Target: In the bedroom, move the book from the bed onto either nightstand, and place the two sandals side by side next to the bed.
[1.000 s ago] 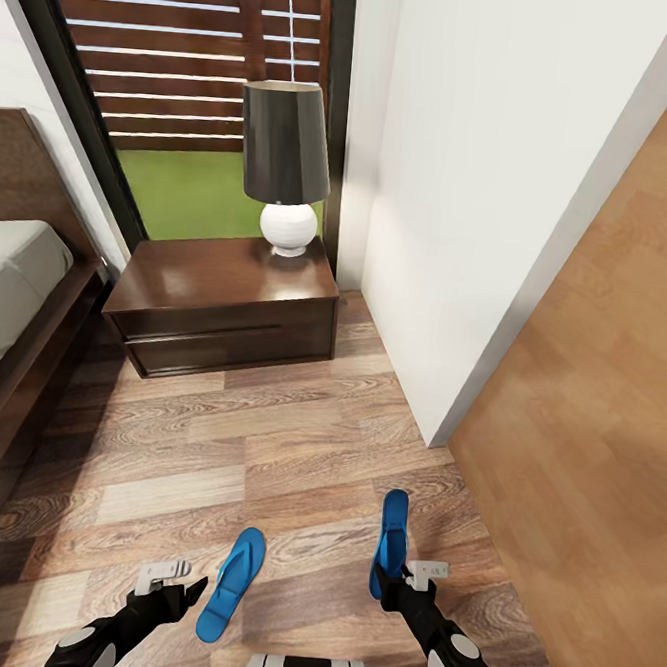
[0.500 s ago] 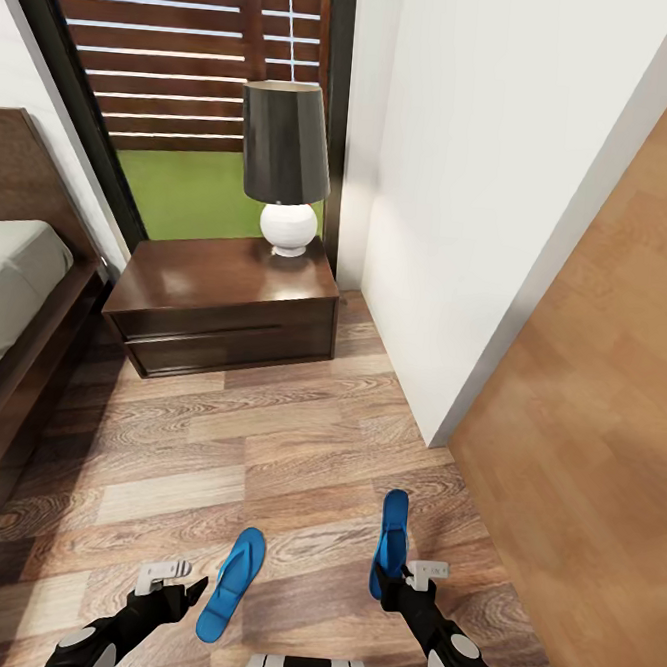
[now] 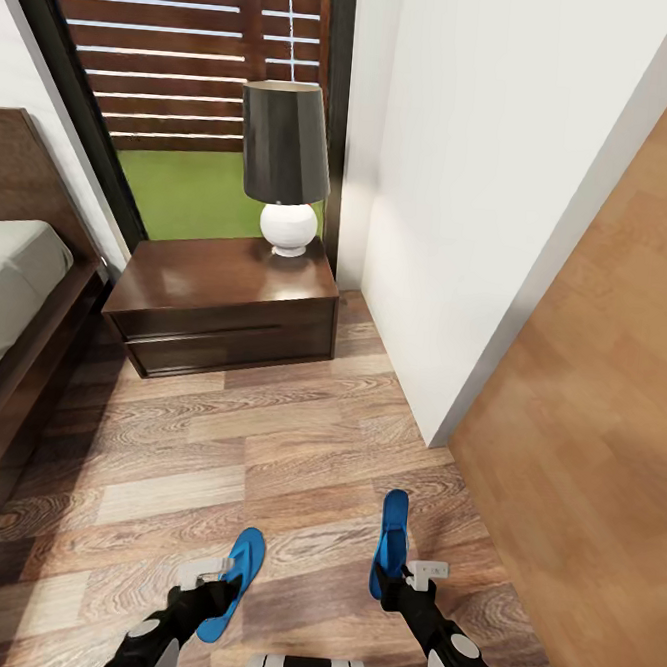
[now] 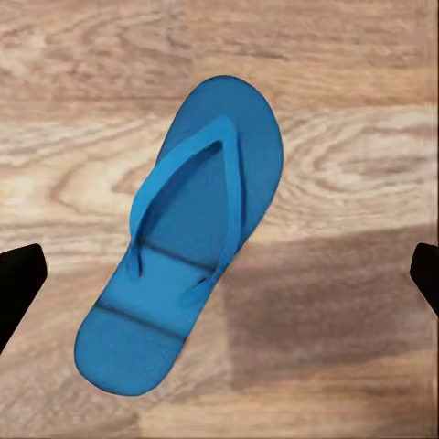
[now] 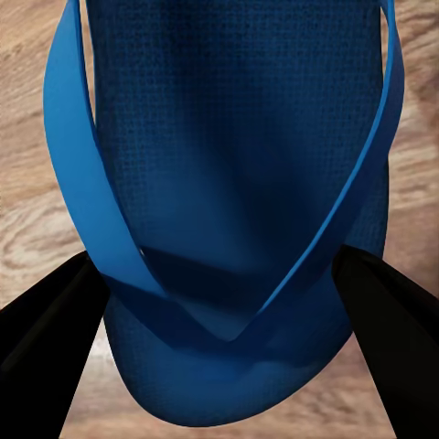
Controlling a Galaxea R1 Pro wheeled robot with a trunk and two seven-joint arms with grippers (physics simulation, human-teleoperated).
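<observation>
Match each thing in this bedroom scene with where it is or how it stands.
Things:
1. lamp
2. left claw
3. right claw
4. bed

Descriptions:
A. shut on a sandal
B. open above the other sandal
C. standing on the nightstand
D. against the view's left edge

Pairs: 1-C, 2-B, 3-A, 4-D

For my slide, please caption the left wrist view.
Open left gripper poised above a blue sandal lying on the wood floor.
</observation>
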